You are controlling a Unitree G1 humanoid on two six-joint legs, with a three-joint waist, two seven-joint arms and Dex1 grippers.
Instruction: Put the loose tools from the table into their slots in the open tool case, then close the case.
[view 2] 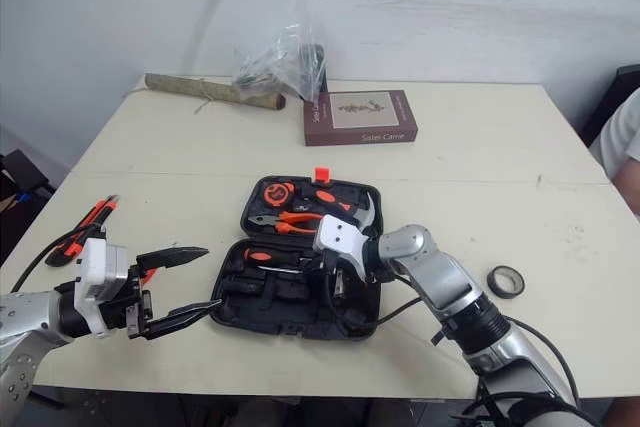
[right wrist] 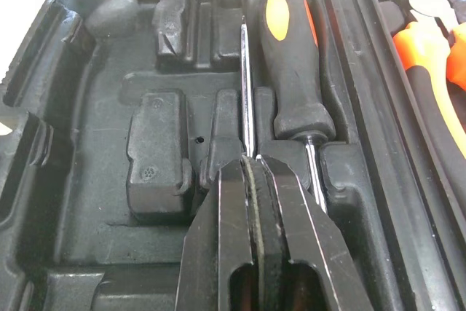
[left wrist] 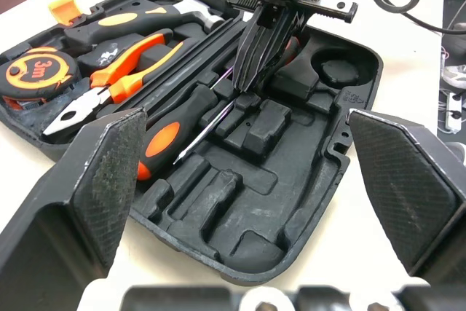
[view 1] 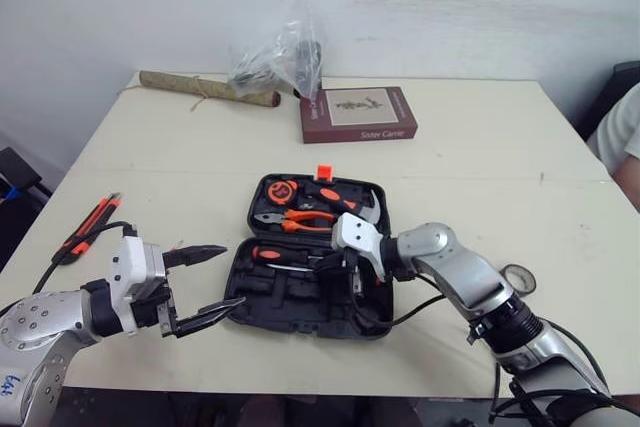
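My right gripper (right wrist: 252, 169) is down inside the near half of the open tool case (view 1: 300, 302), its two fingers pressed flat together. Their tips meet the end of a thin metal shaft (right wrist: 247, 85) that lies in a groove just beside the black-and-orange screwdriver (right wrist: 295, 71). I cannot tell whether the shaft is actually pinched or only touched. My left gripper (view 1: 232, 276) hovers off the case's near-left corner with its fingers spread wide and nothing between them.

The case lies open in the middle of the table (view 1: 480, 167). Its far half holds a tape measure (view 1: 280, 192), orange-handled pliers (view 1: 295, 219) and a hammer (view 1: 345, 202). Several moulded slots in the near half are bare. An orange-and-black cutter (view 1: 88, 227) lies loose near the table's left edge (well apart from the case), and a small roll of tape (view 2: 505, 281) sits on the table beyond my right forearm.
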